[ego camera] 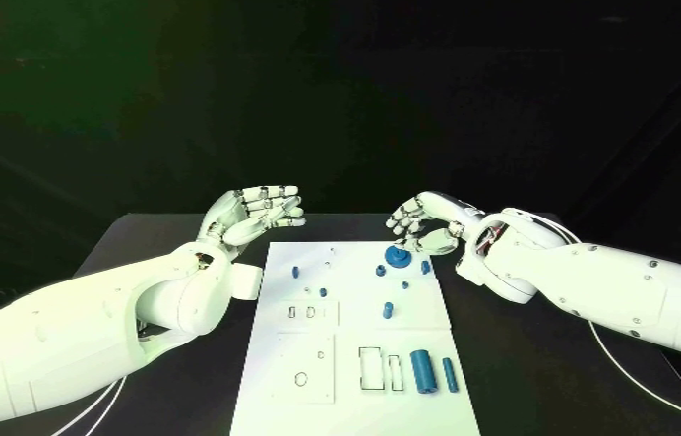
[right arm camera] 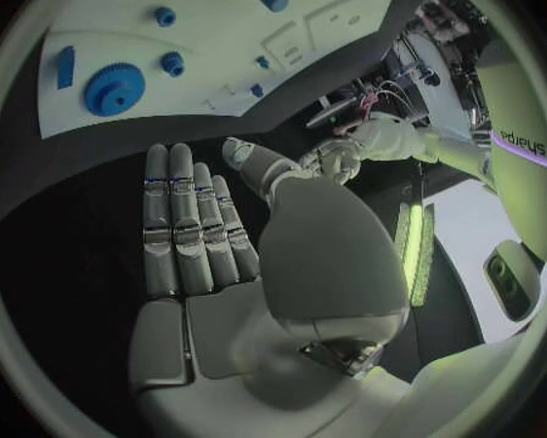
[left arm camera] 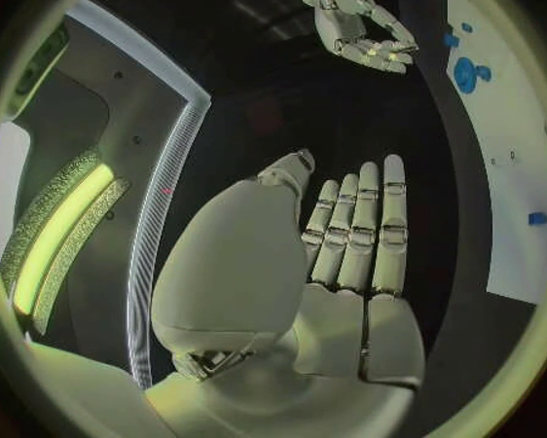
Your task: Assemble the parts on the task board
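The white board is seen lying in the middle of the black counter, with small blue parts scattered over it. At its far end a blue toothed wheel is found resting on the board, and a few small blue pegs are dotted just beside it. Nearer the robot, a fat blue cylinder and a thinner blue rod are laid side by side (close to a row of rectangular slots). The left hand is held above the counter just off the board's far left corner, fingers straight, side by side, nothing gripped. The right hand is poised just beyond the toothed wheel, fingers partly curled and nothing held.
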You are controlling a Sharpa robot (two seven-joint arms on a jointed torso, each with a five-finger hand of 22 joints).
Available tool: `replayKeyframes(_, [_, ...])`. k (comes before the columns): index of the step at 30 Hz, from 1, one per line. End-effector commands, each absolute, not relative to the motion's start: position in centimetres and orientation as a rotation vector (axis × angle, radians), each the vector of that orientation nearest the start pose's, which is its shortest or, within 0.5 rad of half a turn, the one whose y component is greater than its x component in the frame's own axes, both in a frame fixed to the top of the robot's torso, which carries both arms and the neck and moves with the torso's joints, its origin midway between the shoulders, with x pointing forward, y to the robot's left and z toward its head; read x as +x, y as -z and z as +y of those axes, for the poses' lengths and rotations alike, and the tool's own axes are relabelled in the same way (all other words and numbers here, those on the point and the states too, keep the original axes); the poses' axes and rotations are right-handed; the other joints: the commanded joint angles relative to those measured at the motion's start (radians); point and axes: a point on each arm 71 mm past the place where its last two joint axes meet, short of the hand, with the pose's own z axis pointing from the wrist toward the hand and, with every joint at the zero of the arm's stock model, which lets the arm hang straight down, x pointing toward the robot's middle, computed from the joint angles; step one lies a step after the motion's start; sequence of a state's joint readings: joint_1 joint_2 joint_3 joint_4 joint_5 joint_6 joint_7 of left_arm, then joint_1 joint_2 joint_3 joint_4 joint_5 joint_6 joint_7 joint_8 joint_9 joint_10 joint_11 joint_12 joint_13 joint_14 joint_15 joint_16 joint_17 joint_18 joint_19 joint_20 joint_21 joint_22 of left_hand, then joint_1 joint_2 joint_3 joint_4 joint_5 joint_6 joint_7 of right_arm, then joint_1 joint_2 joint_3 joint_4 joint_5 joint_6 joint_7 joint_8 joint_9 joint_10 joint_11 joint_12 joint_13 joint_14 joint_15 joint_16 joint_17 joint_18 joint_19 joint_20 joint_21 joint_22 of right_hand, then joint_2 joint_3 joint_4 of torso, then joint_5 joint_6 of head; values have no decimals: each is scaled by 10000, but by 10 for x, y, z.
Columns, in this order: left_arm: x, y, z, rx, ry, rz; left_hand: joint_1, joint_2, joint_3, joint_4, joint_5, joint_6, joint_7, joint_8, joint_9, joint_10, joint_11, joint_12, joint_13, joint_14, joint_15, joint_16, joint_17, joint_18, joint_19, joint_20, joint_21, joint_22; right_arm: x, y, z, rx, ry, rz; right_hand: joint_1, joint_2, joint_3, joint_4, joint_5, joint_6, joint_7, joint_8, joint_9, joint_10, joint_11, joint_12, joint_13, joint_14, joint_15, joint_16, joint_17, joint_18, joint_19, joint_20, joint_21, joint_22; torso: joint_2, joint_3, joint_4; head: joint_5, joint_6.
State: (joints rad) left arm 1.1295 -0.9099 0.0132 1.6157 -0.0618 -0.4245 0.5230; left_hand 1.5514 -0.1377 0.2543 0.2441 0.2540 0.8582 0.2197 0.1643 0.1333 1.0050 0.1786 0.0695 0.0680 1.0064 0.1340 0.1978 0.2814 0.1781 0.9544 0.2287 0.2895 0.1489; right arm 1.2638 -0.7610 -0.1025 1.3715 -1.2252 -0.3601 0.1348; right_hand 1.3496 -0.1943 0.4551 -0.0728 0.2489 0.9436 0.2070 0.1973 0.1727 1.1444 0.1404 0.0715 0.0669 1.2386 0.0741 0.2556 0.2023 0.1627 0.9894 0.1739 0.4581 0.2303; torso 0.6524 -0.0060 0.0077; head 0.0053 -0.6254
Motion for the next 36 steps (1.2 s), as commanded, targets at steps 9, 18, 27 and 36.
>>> replayKeyframes(9, [449, 164, 210, -10532, 16284, 12941, 21, -27, 63, 6, 24, -1, 108, -64, -37, 0, 34, -59, -21, -2, 4, -25, 146, 15, 103, -10, 225, 116, 511, 182, -183, -3171, -6082, 16533, -120, -878, -252, 1124, 317, 181, -473, 224, 448, 295, -478, -64, 269, 2381, -684, 7418, 6361, -446, 2819, -670, 6782, 6877, 511, -63, 165, -23, -185])
replayKeyframes(18, [445, 160, 210, -10619, 16417, 12966, -3, -26, 81, 6, 24, -2, 111, -71, -43, -14, 41, -54, -19, -102, 23, -85, 195, 1, 104, -17, 307, 167, 515, 184, -180, -3147, -5720, 16482, 36, -817, -397, 1406, 326, 174, -472, 301, 598, 229, -467, 77, 316, 2511, -660, 9416, 8245, -748, 3581, -624, 8233, 8887, 685, -45, 252, -83, -164])
replayKeyframes(27, [444, 158, 209, -10607, 16526, 13008, -53, -31, 95, 20, 19, -15, 133, -88, -53, -48, 63, -55, -19, -252, 60, -180, 257, -29, 7, -6, 359, 209, 517, 186, -176, -3192, -5547, 16707, 77, -817, -324, 1527, 338, 204, -490, 340, 659, 254, -476, 95, 334, 2566, -657, 9938, 8735, -826, 3770, -619, 8597, 9406, 743, -40, 287, -164, -170])
replayKeyframes(36, [444, 157, 209, -10600, 16553, 13009, -66, -30, 104, 22, 16, -16, 138, -91, -56, -58, 71, -53, -18, -304, 75, -215, 280, -38, -45, 0, 367, 219, 517, 191, -171, -3361, -5543, 16979, 117, -759, -205, 1608, 347, 300, -485, 402, 713, 332, -482, 137, 355, 2563, -655, 10142, 8923, -866, 3850, -612, 8767, 9665, 780, -37, 289, -139, -161])
